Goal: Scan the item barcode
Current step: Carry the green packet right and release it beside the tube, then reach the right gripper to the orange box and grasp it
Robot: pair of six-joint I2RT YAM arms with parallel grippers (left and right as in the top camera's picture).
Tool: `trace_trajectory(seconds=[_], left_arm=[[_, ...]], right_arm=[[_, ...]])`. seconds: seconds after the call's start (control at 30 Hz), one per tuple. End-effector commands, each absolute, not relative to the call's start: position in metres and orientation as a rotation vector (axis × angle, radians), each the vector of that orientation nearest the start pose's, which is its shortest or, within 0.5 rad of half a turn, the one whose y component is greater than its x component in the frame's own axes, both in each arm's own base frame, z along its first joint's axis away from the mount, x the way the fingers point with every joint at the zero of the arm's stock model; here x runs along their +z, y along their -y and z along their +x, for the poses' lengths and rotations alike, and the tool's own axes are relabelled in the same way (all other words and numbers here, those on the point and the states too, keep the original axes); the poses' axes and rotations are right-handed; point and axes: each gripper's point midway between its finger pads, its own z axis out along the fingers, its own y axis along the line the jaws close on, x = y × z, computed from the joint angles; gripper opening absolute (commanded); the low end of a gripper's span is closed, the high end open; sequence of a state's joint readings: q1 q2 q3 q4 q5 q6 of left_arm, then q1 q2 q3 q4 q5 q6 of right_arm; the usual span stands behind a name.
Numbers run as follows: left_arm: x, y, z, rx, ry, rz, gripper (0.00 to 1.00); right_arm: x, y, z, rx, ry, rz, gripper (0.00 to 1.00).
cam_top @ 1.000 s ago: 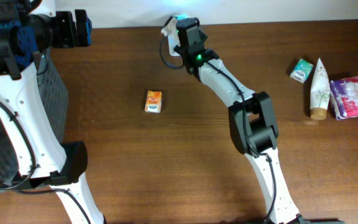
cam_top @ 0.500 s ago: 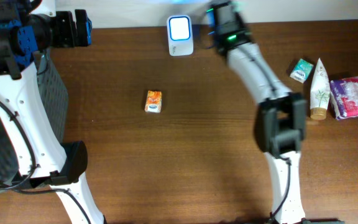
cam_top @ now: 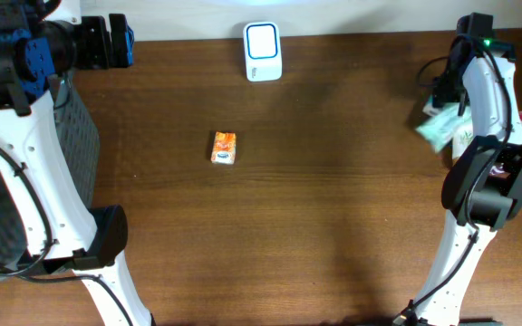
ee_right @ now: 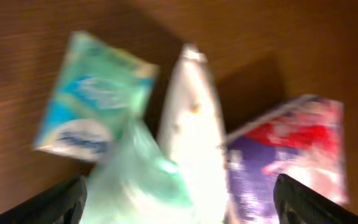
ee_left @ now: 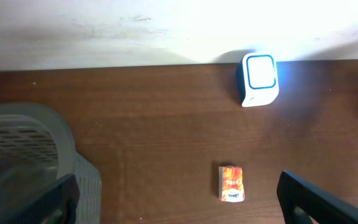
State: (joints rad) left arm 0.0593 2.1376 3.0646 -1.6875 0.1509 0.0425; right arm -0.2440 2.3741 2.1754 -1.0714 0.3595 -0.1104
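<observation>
At far right | right pincer [ee_right: 179, 186] wide | green packet [ee_right: 129, 180] between fingers [ee_right: 55, 200], contact unclear | left pincer [ee_left: 178, 186] wide, empty

No readable text — anywhere.

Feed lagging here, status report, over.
Left tool open, empty. Right tool open over the right-side pile, pale green packet blurred beneath it. Orange box lies mid-table, nothing between it and scanner.
</observation>
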Motion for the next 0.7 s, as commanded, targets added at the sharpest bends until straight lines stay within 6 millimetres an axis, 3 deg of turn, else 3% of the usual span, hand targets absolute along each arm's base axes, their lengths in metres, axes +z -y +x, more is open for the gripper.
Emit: trace_trajectory(seconds=[0.0,0.1,0.2,0.3,0.33,0.4,0.5,0.6,0.67], left_arm=[[0.402,0.0,0.437,-0.137,-2.319,0.052,0.99],[0.402,0.001,0.437,-0.137,-2.319,0.053,0.99],[0.402,0.0,0.437,-0.137,-2.319,0.052,0.99],[0.402,0.0,0.437,-0.137,-2.319,0.052,0.99],[0.402,0.0,0.437,-0.137,-2.319,0.052,0.99],[0.402,0.0,0.437,-0.137,-2.319,0.052,0.99],[0.402,0.0,0.437,-0.137,-2.319,0.052,0.99],[0.402,0.0,0.437,-0.137,-2.319,0.052,0.99],[0.402,0.0,0.437,-0.137,-2.319,0.052,0.99]], right_arm=[[0.078,0.115,0.519,-0.184,-2.852,0.153,0.91],[0.078,0.043,0.529,0.138,-2.835,0.012,0.91],[0.084,-0.015,0.53,0.379,-2.807,-0.101,0.91],[0.112,-0.115,0.511,0.95,-2.696,-0.271,0.9],[0.117,-0.132,0.507,1.019,-2.678,-0.305,0.89],[0.118,-0.177,0.493,1.054,-2.68,-0.43,0.79],[0.105,-0.228,0.476,0.943,-2.713,-0.59,0.79],[0.083,-0.267,0.472,0.751,-2.81,-0.411,0.79],[0.079,-0.294,0.47,0.773,-2.803,-0.323,0.76]])
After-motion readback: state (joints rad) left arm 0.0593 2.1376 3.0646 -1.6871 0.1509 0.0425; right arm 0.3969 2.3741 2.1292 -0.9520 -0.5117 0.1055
